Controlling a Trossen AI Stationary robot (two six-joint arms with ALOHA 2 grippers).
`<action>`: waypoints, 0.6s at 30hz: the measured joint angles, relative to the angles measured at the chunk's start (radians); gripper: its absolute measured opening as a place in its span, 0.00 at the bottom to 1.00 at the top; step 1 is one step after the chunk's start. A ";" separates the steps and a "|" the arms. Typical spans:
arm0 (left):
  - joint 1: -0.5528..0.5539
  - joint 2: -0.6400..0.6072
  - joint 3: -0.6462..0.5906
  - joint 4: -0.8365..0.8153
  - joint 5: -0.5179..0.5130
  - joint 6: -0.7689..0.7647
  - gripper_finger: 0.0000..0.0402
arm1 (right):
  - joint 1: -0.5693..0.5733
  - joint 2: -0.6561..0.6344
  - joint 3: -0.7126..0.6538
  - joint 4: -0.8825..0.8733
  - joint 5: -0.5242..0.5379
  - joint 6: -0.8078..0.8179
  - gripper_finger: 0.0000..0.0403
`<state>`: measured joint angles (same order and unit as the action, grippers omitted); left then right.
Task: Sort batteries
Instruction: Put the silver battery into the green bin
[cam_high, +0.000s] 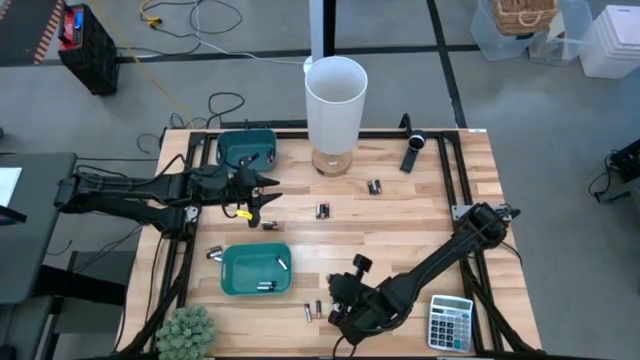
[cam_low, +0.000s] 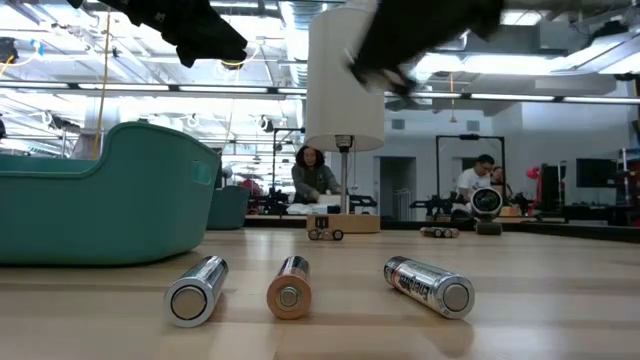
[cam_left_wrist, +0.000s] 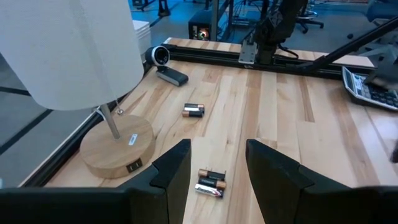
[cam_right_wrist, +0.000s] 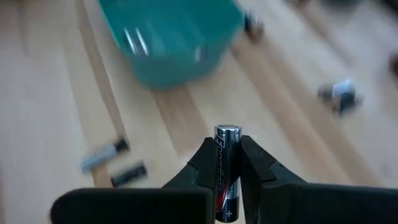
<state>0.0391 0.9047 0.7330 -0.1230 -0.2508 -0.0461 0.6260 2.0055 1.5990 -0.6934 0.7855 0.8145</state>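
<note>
Room: big open workshop with ceiling strip lights, people seated at benches well behind the tabletop (cam_high: 400, 215), which is pale wood planks in a black frame.
Far left: a small green plant (cam_high: 186, 331) sits at the near left corner.
Left gripper (cam_high: 262, 197): here it hangs above the tabletop just beside the far teal bin (cam_high: 246, 146), jaws spread and empty; its wrist view looks down on three batteries (cam_left_wrist: 210, 182) lying side by side between the fingers.
Near teal bin (cam_high: 256, 270): a few cells already inside, one loose cell just beside its left rim, more loose ones by its right corner.
Centre: white lamp (cam_high: 334, 110) on its round wooden base, scattered cells near it.
Right gripper (cam_right_wrist: 227, 180): low at the near edge, jaws pinching one battery (cam_right_wrist: 225, 171) upright, the near teal bin ahead of it.
Far right: calculator (cam_high: 450, 322) at the near corner, black device (cam_high: 413, 155) at the back.
Step in hand: I'd say the right arm is mid-carry, cell picked, not yet dropped.
Next move: carry it over the proper bin's rim and let go; the left looks set to come down on those three.
Writing: the held cell shows lettering running along its body, brand-like, but I can't read it for certain; the lamp base carries a small label, unreadable.
</note>
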 joint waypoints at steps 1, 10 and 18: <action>0.000 0.000 0.000 0.000 0.000 0.000 0.37 | -0.003 -0.009 0.000 0.034 0.011 -0.047 0.11; -0.002 -0.006 0.000 0.015 0.000 0.012 0.37 | -0.061 -0.007 0.000 0.510 -0.114 -0.497 0.11; -0.077 -0.094 0.000 0.005 -0.001 0.027 0.37 | -0.174 -0.006 -0.081 0.849 -0.319 -0.680 0.11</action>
<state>-0.0375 0.8111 0.7330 -0.1178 -0.2516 -0.0193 0.4520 1.9999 1.5182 0.1556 0.4669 0.1346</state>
